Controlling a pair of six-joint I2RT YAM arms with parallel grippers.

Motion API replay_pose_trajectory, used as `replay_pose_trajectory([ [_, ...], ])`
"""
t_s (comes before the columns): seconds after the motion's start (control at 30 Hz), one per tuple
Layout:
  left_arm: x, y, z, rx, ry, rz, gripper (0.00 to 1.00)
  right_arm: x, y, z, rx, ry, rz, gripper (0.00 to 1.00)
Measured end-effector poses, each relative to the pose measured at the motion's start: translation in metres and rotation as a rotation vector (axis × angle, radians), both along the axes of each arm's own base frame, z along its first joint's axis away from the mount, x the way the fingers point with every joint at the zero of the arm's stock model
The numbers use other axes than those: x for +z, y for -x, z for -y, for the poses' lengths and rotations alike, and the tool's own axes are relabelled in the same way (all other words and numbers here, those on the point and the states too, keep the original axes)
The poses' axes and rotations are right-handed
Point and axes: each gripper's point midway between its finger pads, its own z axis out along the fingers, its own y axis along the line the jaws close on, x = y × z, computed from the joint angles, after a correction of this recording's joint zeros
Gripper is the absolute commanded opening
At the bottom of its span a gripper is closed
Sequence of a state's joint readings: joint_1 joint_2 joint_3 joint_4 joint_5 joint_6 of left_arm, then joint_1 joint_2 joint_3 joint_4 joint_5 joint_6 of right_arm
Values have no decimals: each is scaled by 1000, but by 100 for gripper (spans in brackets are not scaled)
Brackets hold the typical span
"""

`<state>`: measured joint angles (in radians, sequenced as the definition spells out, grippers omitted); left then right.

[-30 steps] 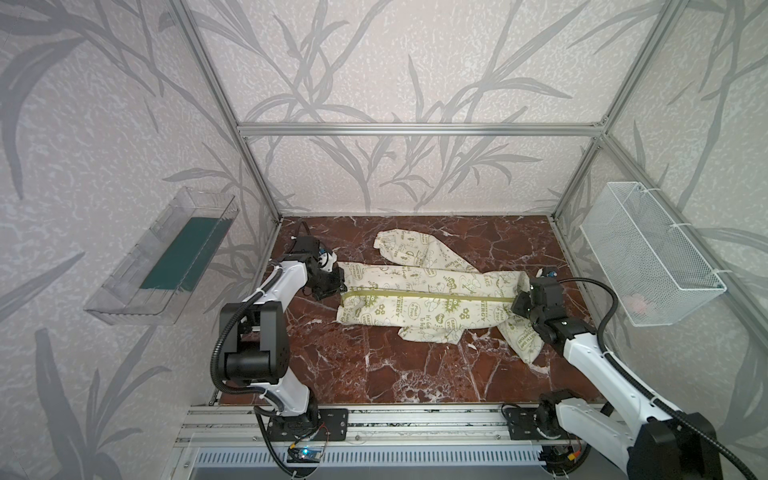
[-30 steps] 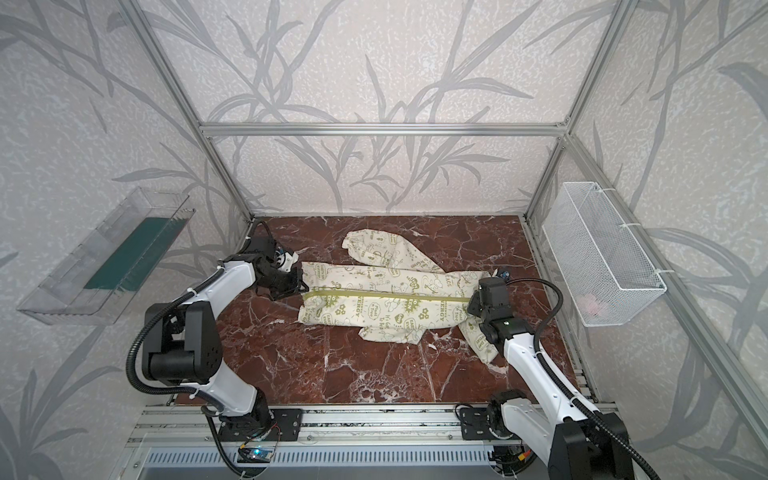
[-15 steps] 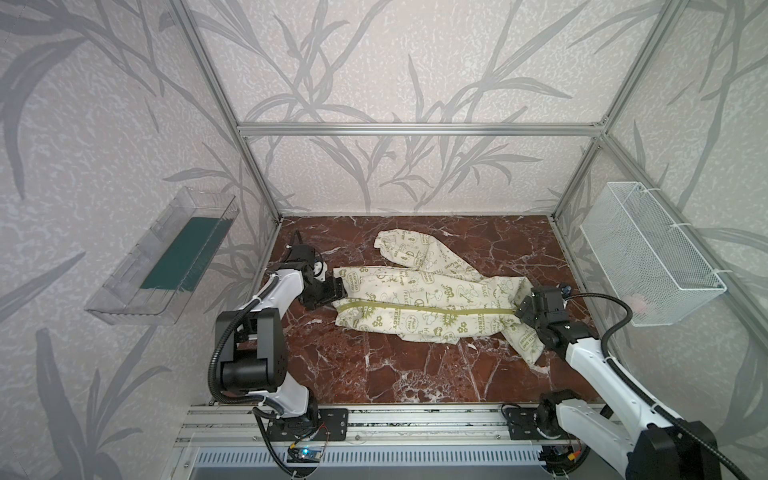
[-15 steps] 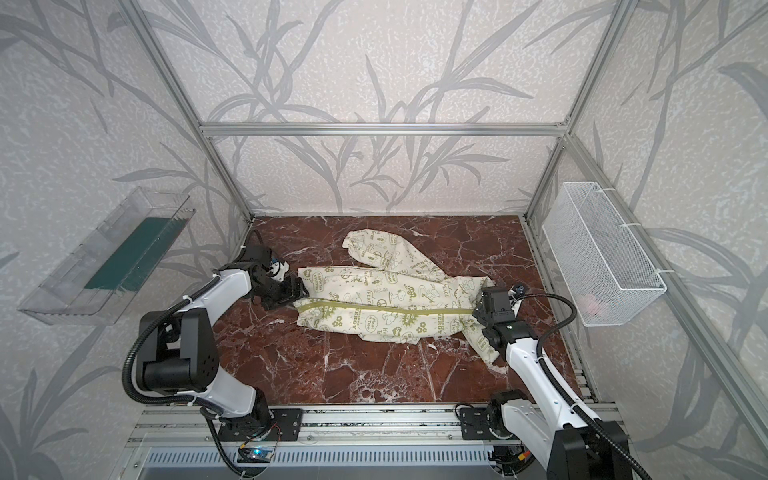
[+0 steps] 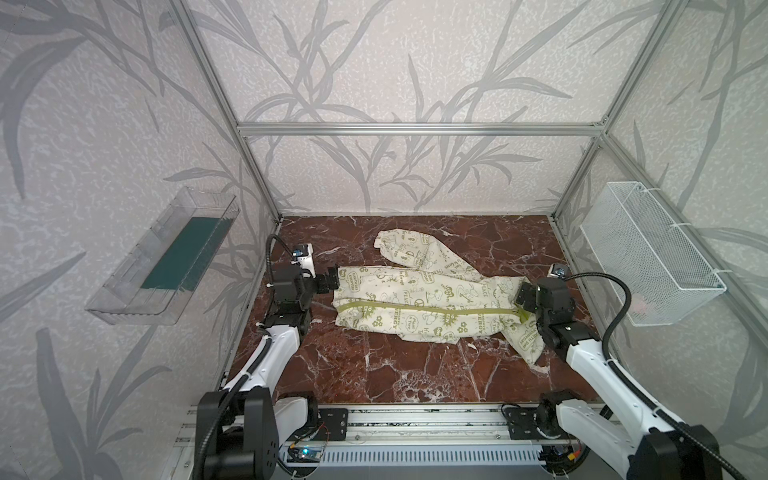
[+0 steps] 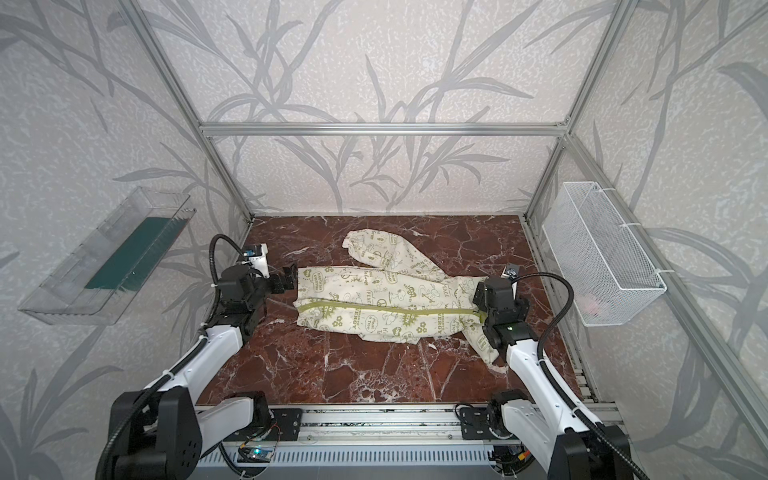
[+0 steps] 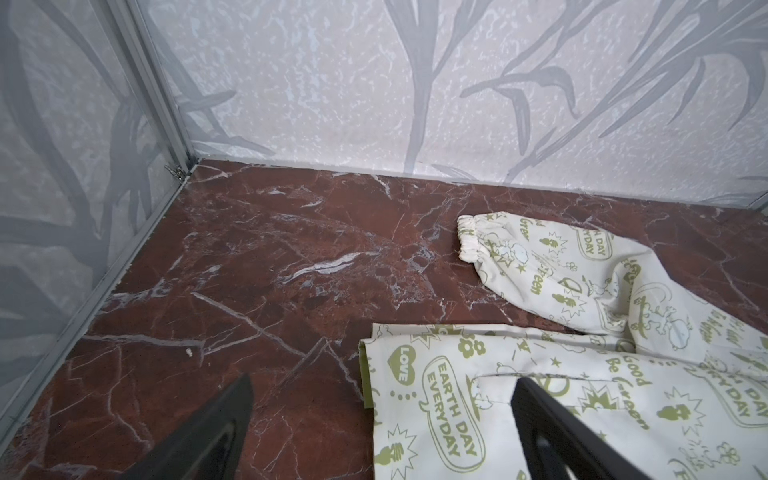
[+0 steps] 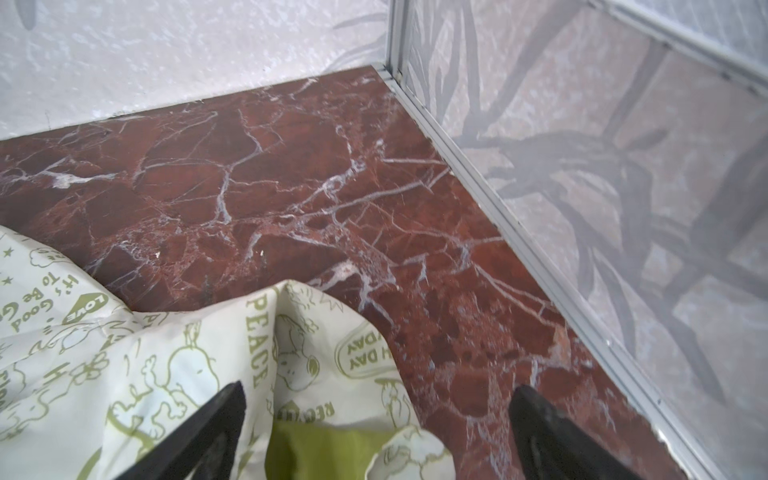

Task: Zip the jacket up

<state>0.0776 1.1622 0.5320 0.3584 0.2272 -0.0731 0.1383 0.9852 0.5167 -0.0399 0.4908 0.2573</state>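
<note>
Judging the zipping step as good as done, I see the small hooded cream fabric jacket (image 5: 419, 291) with olive-green print lying flat across the red-brown marble tabletop (image 5: 374, 374), its olive-green zipper (image 5: 428, 309) closed along the front. My left gripper (image 5: 331, 282) by the hem and right gripper (image 5: 521, 300) at the collar both gape wide, gripping nothing. Next I'd lift both arms clear without snagging cloth.

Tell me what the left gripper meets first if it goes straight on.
Likely the bare tabletop further back. The open left gripper seems to point nearly level towards the back wall, half over cloth, half over the table. How high it hangs is unclear.
</note>
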Motion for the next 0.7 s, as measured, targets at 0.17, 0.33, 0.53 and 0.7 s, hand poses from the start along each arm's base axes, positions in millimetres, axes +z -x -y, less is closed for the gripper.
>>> replay_pose_trajectory([
  [0.17, -1, -13, -1, -2, -5, 44, 99, -8, -23, -11, 111, 84, 15, 99],
  [0.33, -15, -14, -12, 59, -30, 98, 99, -32, -39, -22, 197, 125, 10, 99],
  [0.53, -35, -9, -24, 123, -64, 81, 99, -56, -54, -33, 253, 139, 23, 99],
  [0.7, -25, -8, -29, 155, -76, 110, 99, -67, -64, -43, 302, 138, 47, 99],
])
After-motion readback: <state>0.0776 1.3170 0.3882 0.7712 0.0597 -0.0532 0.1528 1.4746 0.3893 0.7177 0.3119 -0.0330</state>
